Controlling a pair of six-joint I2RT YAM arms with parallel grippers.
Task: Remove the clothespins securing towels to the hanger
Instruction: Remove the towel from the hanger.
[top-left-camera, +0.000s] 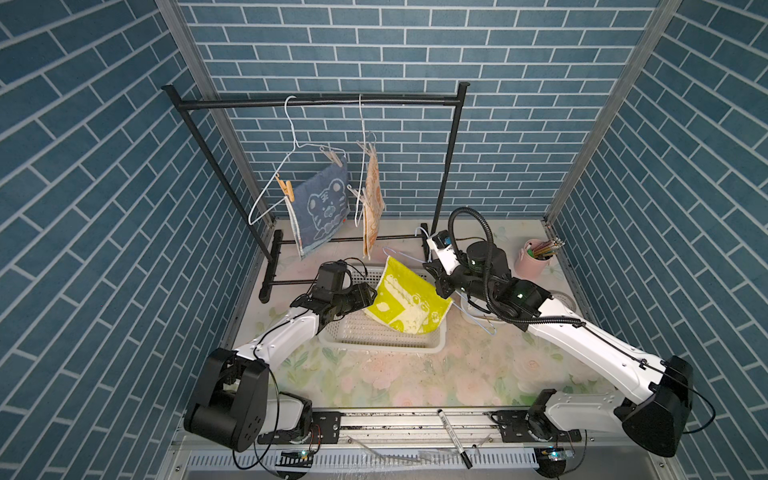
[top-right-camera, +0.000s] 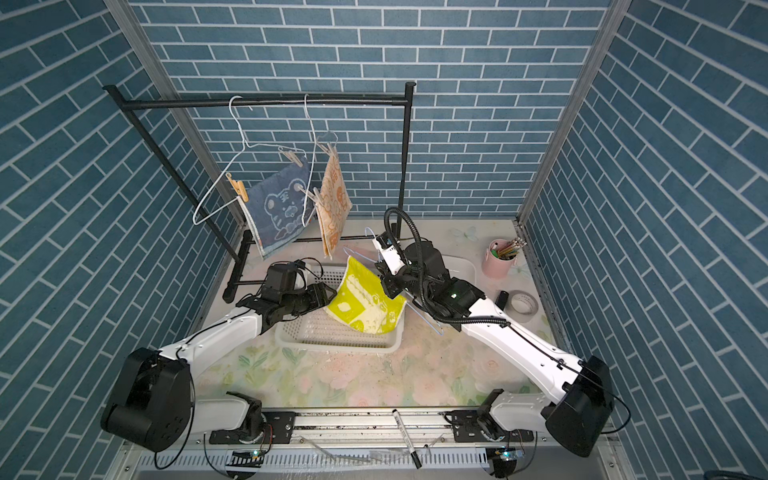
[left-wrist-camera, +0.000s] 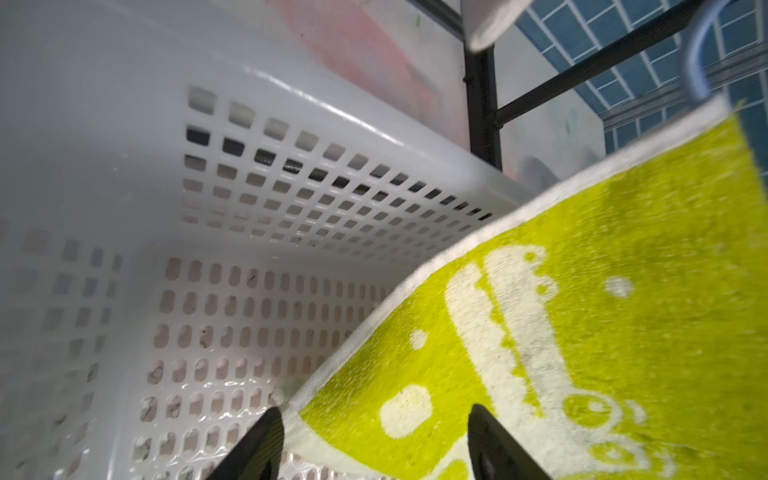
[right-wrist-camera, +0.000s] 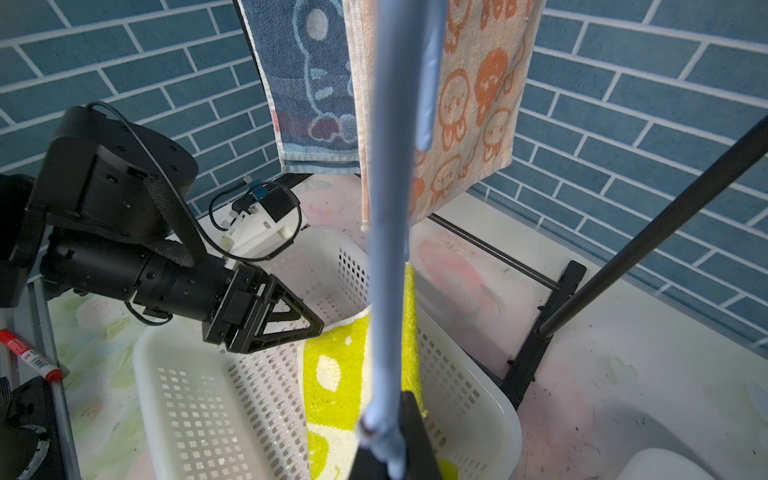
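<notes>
Pale-blue hanger (right-wrist-camera: 388, 208) clamped in right gripper (right-wrist-camera: 388, 453); yellow-green towel (top-left-camera: 405, 301) hangs along it over basket (top-left-camera: 374, 347). Left gripper (left-wrist-camera: 374, 449) spread wide, towel edge just ahead between its tips. No pin visible there. Clothespins (top-left-camera: 286, 189) seen only on rack (top-left-camera: 316, 101) towels, up behind; left arm nearer.

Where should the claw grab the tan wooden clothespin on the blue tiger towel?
Probably by its two free tail prongs: on the tan clothespin they stick up and leftward, clear of the blue tiger towel. Come from that open side and squeeze; the pinching end sits on the towel's corner.
</notes>
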